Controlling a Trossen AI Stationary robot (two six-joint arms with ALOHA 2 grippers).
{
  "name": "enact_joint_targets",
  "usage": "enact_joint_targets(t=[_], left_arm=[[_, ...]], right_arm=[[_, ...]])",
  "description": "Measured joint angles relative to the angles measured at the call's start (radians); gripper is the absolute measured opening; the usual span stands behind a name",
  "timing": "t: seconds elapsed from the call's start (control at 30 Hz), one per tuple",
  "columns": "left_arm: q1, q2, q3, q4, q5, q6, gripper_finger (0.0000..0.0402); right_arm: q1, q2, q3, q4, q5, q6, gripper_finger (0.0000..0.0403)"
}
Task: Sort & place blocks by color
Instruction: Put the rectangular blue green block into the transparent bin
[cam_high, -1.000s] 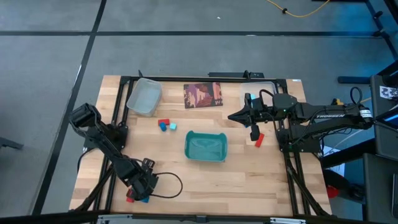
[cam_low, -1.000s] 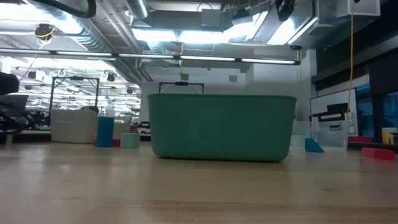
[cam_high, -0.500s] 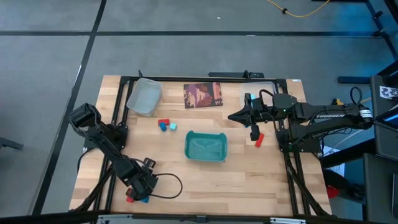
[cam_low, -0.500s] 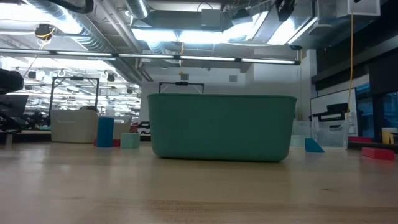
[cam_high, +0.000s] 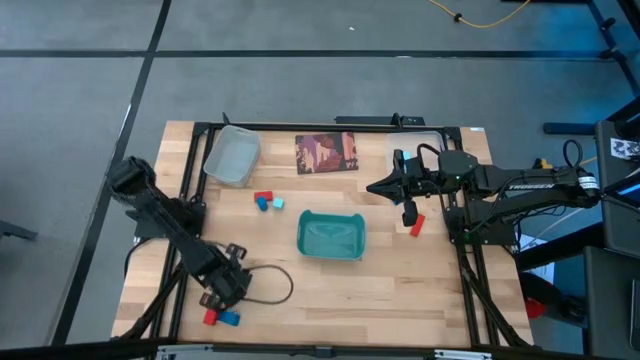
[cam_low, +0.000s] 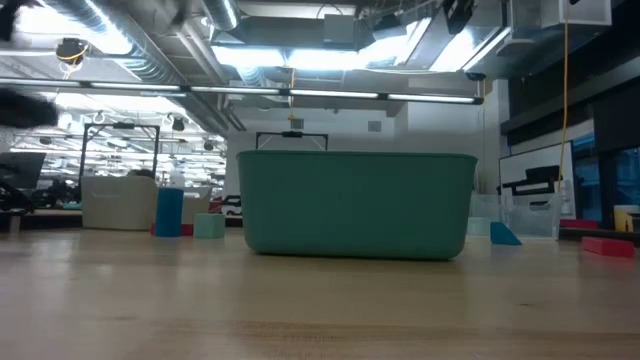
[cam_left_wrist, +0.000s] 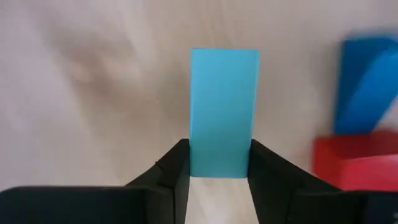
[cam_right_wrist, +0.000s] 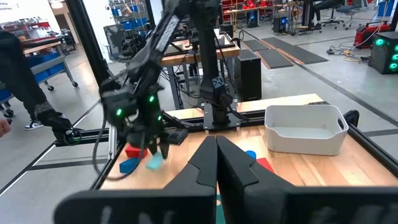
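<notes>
Dark blue block (cam_left_wrist: 368, 81) beside the cyan block (cam_left_wrist: 224, 109) is running off frame, blurred; left arm (cam_low: 30, 105) is smearing near the table's front left corner.

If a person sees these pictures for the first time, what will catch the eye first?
Probably the left gripper near the table's front left corner, shut on a light cyan block, with a red block and a blue block lying beside it. Next comes the teal tray at the table's middle, with the right gripper waiting to its right.
</notes>
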Motion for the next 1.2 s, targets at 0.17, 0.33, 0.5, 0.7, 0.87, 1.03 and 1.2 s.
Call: enact_joint_targets(t=[0.17, 0.33, 0.5, 0.7, 0.87, 1.03, 1.2], left_arm=[[0.133, -0.23, 0.002, -0.053, -0.043, 0.001, 0.0119], [0.322, -0.447, 0.004, -0.049, -0.172, 0.013, 0.0119], [0.527, -0.584, 0.004, 0.066, -0.267, 0.105, 0.0119], [0.75, -0.603, 0.004, 0.377, -0.265, 0.209, 0.0119], [0.873, -0.526, 0.006, 0.621, -0.151, 0.283, 0.0119], [0.934, -0.423, 0.006, 0.807, -0.043, 0.285, 0.0119], [0.917, -0.302, 0.006, 1.039, 0.025, 0.248, 0.0119]], right_arm=[[0.0, 0.0, 0.0, 0.001, 0.0, -0.002, 0.0], [0.0, 0.0, 0.0, 0.002, -0.001, -0.002, 0.0], [0.0, 0.0, 0.0, 0.009, -0.001, -0.002, 0.0], [0.0, 0.0, 0.0, 0.05, 0.039, 0.001, 0.0001], [0.0, 0.0, 0.0, 0.075, 0.119, 0.0, 0.0014], [0.0, 0.0, 0.001, 0.088, 0.121, -0.002, 0.002], [0.0, 0.0, 0.001, 0.087, 0.121, 0.006, 0.0021]])
